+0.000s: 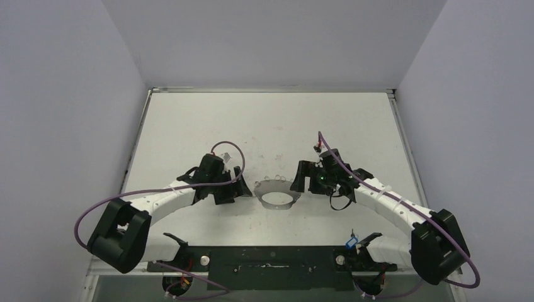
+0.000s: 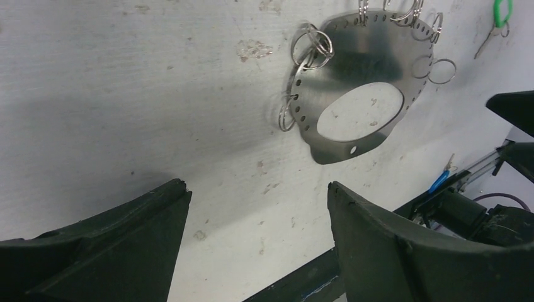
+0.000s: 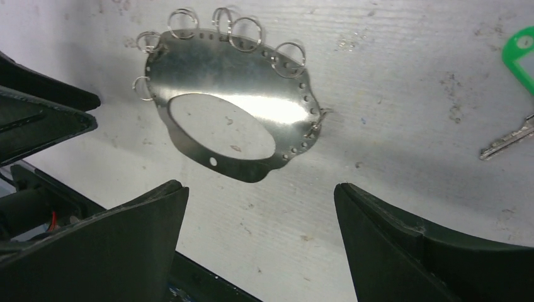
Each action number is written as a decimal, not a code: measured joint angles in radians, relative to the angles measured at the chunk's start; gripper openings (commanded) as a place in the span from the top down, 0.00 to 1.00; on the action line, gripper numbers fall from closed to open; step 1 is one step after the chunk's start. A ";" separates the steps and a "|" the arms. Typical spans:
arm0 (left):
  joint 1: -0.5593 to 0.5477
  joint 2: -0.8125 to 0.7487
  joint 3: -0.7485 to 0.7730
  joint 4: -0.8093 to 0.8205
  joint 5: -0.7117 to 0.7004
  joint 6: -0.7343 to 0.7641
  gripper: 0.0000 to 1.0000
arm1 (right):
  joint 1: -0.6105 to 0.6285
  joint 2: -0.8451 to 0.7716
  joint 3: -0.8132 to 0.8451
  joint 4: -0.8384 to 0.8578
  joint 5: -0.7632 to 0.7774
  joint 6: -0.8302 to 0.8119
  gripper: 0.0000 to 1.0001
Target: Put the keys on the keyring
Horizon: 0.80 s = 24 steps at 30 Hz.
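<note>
The keyring (image 1: 272,185) is a flat shiny metal plate with an oval hole and several small split rings along its rim. It lies flat between both grippers and is seen close up in the wrist views (image 2: 359,60) (image 3: 220,69). The green-tagged key (image 3: 521,53) lies on the table to the right of the plate, its blade (image 3: 507,143) pointing down-left; the left wrist view shows it too (image 2: 502,12). The blue-tagged key (image 1: 352,241) rests by the right arm's base. My left gripper (image 2: 257,185) and right gripper (image 3: 259,185) both stand open and empty, just short of the plate.
The black mounting bar (image 1: 271,258) runs along the near table edge. Purple cables (image 1: 227,146) loop over both arms. Grey walls enclose the white table (image 1: 264,119) on three sides.
</note>
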 measured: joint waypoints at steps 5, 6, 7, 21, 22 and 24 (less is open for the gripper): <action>-0.047 0.073 -0.010 0.124 0.026 -0.055 0.26 | -0.032 0.087 -0.021 0.030 -0.017 -0.012 0.13; -0.055 0.084 -0.010 0.150 0.029 -0.060 0.27 | -0.034 0.109 -0.021 0.036 -0.019 -0.016 0.14; -0.061 0.096 -0.010 0.175 0.031 -0.066 0.28 | -0.037 0.133 -0.021 0.045 -0.019 -0.022 0.14; -0.073 0.266 0.060 0.354 0.048 -0.037 0.38 | -0.040 0.304 0.019 0.212 -0.030 -0.070 0.21; -0.074 0.274 0.060 0.372 0.049 -0.038 0.39 | -0.040 0.319 0.032 0.216 -0.030 -0.077 0.22; -0.076 0.283 0.060 0.399 0.048 -0.039 0.40 | -0.040 0.351 0.061 0.223 -0.030 -0.092 0.24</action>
